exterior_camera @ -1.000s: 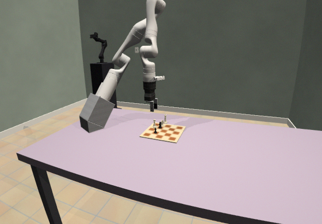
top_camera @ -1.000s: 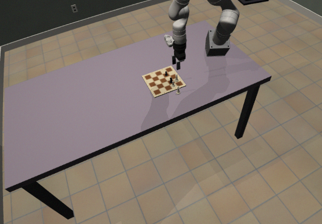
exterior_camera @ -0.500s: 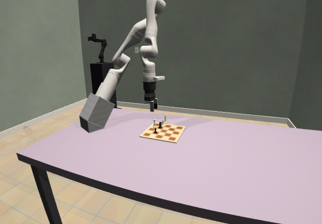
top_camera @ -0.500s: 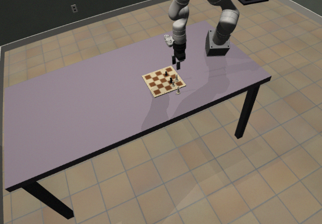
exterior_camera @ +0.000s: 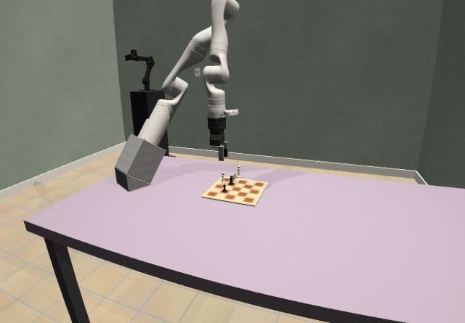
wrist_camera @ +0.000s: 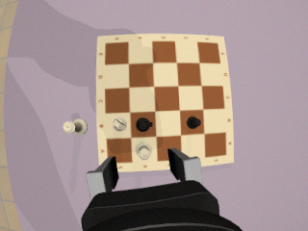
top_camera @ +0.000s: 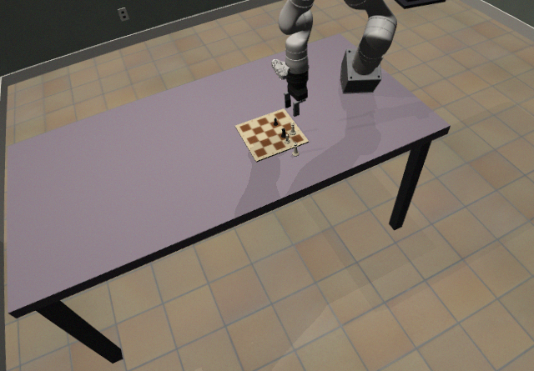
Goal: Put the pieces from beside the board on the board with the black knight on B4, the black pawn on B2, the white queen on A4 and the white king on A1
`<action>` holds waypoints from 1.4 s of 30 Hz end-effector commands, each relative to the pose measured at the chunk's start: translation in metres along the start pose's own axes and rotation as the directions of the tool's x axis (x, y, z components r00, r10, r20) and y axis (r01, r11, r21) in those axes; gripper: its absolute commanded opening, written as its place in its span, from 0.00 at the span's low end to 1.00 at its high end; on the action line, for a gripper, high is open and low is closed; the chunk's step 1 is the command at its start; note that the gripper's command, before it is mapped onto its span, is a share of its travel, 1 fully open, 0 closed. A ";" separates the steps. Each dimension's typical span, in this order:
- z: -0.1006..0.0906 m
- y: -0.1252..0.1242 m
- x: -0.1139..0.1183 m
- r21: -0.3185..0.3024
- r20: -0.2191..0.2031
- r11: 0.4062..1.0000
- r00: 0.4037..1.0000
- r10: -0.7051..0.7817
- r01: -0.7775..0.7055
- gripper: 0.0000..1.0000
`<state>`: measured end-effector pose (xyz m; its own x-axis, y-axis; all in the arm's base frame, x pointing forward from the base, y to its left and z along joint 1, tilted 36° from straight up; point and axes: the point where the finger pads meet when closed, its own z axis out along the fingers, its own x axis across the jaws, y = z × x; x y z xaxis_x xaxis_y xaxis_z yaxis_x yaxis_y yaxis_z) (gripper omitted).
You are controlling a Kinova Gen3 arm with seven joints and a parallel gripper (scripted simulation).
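Dark two-finger claw (wrist_camera: 145, 172) hangs spread wide, empty, above the checkered tan-brown board's (wrist_camera: 226, 104) lower edge. One white piece (wrist_camera: 73, 127) stands off-board, frame left, on the lilac tabletop (wrist_camera: 269, 90). Likely next: shift left, descend, grasp it.

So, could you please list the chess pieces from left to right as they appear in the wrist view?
White piece off the board → white piece on the edge column → white piece nearest the gripper, with a black piece directly above it → black piece.
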<state>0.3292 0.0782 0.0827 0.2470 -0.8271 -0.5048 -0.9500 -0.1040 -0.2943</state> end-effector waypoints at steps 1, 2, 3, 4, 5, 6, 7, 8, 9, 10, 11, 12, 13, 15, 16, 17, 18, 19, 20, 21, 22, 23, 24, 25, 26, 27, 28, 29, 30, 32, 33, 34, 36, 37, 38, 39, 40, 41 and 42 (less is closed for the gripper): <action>-0.001 -0.004 -0.002 0.002 -0.003 0.998 0.998 -0.059 0.059 1.00; 0.000 -0.004 -0.003 0.002 -0.004 0.997 0.997 -0.076 0.076 1.00; 0.000 -0.005 -0.003 0.002 -0.004 0.996 0.996 -0.094 0.094 1.00; 0.000 -0.005 -0.004 0.001 -0.004 0.994 0.994 -0.112 0.112 1.00; 0.000 -0.006 -0.005 0.001 -0.005 0.991 0.991 -0.132 0.132 1.00; 0.000 -0.006 -0.006 0.001 -0.005 0.988 0.988 -0.152 0.152 1.00; 0.000 -0.007 -0.006 0.000 -0.005 0.985 0.985 -0.174 0.174 1.00; 0.000 -0.007 -0.007 0.000 -0.005 0.981 0.981 -0.196 0.196 1.00; 0.000 -0.008 -0.008 -0.001 -0.006 0.976 0.976 -0.219 0.219 1.00; 0.000 -0.008 -0.008 -0.001 -0.006 0.976 0.976 -0.219 0.219 1.00; 0.000 -0.008 -0.008 -0.001 -0.006 0.976 0.976 -0.219 0.219 1.00; 0.000 -0.007 -0.010 -0.003 -0.004 0.970 0.970 -0.242 0.242 1.00; 0.000 -0.008 -0.011 -0.003 -0.005 0.964 0.963 -0.268 0.268 1.00; 0.000 -0.011 -0.013 -0.002 -0.007 0.947 0.947 -0.321 0.321 1.00; 0.000 -0.011 -0.014 -0.003 -0.007 0.938 0.938 -0.348 0.348 1.00; 0.000 -0.012 -0.015 -0.004 -0.007 0.927 0.927 -0.375 0.375 1.00; 0.001 -0.012 -0.016 -0.005 -0.007 0.915 0.915 -0.403 0.403 1.00; 0.001 -0.013 -0.018 -0.005 -0.007 0.902 0.902 -0.431 0.431 1.00; 0.001 -0.014 -0.019 -0.006 -0.007 0.888 0.888 -0.460 0.460 1.00; 0.001 -0.014 -0.020 -0.007 -0.007 0.872 0.872 -0.489 0.489 1.00; 0.001 -0.015 -0.022 -0.007 -0.007 0.855 0.855 -0.519 0.519 1.00; 0.001 -0.015 -0.023 -0.008 -0.007 0.836 0.836 -0.548 0.548 1.00; 0.001 -0.016 -0.025 -0.009 -0.007 0.817 0.816 -0.577 0.577 1.00; 0.001 -0.016 -0.026 -0.009 -0.006 0.795 0.795 -0.607 0.606 1.00; 0.001 -0.017 -0.028 -0.010 -0.006 0.772 0.772 -0.635 0.635 1.00; 0.001 -0.017 -0.028 -0.010 -0.006 0.772 0.772 -0.635 0.635 1.00; 0.001 -0.017 -0.028 -0.010 -0.006 0.772 0.772 -0.635 0.635 1.00; 0.001 -0.017 -0.029 -0.011 -0.005 0.748 0.748 -0.664 0.663 1.00; 0.001 -0.017 -0.031 -0.012 -0.004 0.722 0.722 -0.692 0.692 1.00; 0.001 -0.019 -0.034 -0.012 -0.005 0.665 0.665 -0.747 0.747 1.00; 0.001 -0.020 -0.035 -0.013 -0.005 0.634 0.634 -0.773 0.773 1.00; 0.001 -0.020 -0.037 -0.013 -0.004 0.602 0.602 -0.798 0.798 1.00; 0.002 -0.021 -0.040 -0.014 -0.003 0.535 0.535 -0.845 0.845 1.00; 0.002 -0.021 -0.042 -0.015 -0.002 0.499 0.499 -0.867 0.867 1.00; 0.002 -0.022 -0.044 -0.015 -0.001 0.461 0.461 -0.887 0.887 1.00; 0.002 -0.022 -0.045 -0.015 0.000 0.423 0.423 -0.906 0.906 1.00; 0.002 -0.022 -0.047 -0.016 0.000 0.383 0.383 -0.924 0.923 1.00; 0.002 -0.023 -0.048 -0.016 0.001 0.343 0.343 -0.939 0.939 1.00; 0.002 -0.023 -0.050 -0.016 0.002 0.301 0.302 -0.953 0.953 1.00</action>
<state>0.3345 0.1239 0.1107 0.9746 -0.2161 0.0585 -0.1461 -0.8116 -0.5656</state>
